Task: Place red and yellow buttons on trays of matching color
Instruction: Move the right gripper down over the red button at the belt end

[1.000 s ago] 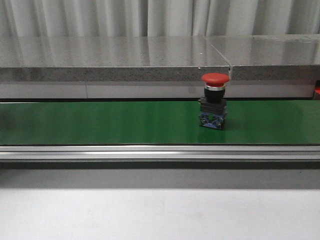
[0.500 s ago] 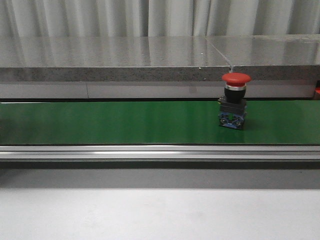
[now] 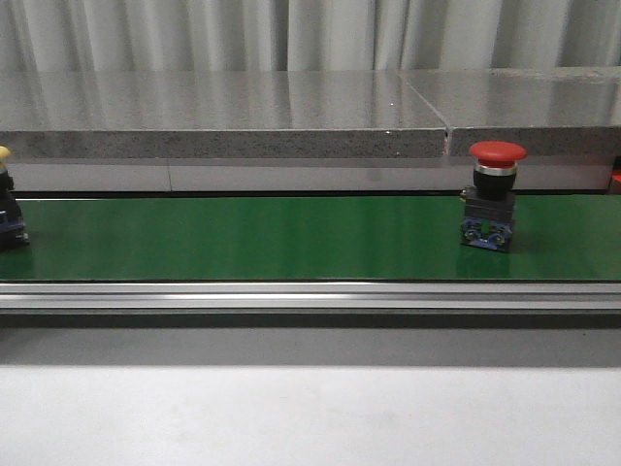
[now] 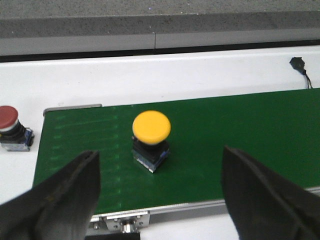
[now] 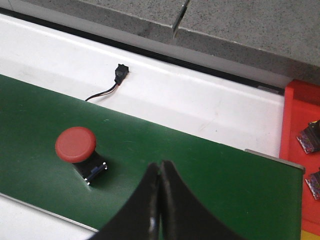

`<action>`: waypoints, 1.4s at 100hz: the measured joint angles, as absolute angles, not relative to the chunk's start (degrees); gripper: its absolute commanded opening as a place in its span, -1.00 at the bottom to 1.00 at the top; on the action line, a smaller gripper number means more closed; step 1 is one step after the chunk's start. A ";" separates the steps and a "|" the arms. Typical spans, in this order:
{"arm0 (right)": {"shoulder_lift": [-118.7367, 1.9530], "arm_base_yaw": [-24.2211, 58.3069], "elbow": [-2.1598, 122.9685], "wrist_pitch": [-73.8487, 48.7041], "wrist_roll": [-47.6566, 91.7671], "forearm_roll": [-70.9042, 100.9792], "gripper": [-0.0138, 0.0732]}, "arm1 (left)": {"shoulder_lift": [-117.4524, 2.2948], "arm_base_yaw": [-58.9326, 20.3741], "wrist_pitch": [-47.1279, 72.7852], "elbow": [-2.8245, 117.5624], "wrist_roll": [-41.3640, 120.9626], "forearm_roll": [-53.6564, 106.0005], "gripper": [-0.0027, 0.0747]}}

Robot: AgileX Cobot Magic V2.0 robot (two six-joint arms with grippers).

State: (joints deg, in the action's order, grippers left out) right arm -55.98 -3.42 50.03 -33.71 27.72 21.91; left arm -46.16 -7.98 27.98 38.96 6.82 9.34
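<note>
Red button [image 3: 496, 198] stands upright on the belt [image 3: 243, 238], toward its right end. Right gripper [image 5: 160, 172] is pinched closed, empty — risk: the button passes before it opens. Left gripper [image 4: 160, 187] is spread wide over the yellow button [image 4: 151, 132].

Red button [image 3: 493, 209]: we log it farther right along the green belt [image 3: 252, 238] than before, upright. Yellow button [image 3: 6, 212]: we note it newly entered at the belt's left edge.
</note>
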 measured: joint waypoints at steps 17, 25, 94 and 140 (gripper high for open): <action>-55.98 -3.42 50.03 -33.71 27.72 21.91 -0.84 | -36.41 -7.98 27.59 32.01 6.82 10.05 -0.18; -55.98 -3.42 50.03 -33.71 27.72 21.91 -0.84 | -33.07 -7.98 27.47 29.85 6.82 10.05 -0.47; -55.98 -3.42 50.03 -39.60 27.72 19.97 0.60 | -29.45 -7.98 27.36 27.84 6.82 10.31 -0.98; -64.98 -4.48 50.03 -42.08 25.61 19.09 0.77 | -29.45 -7.98 27.36 27.84 6.82 10.31 -0.98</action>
State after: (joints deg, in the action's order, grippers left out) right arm -64.98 -4.48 50.03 -42.08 25.61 19.09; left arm -29.45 -7.98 27.36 27.84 6.82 10.31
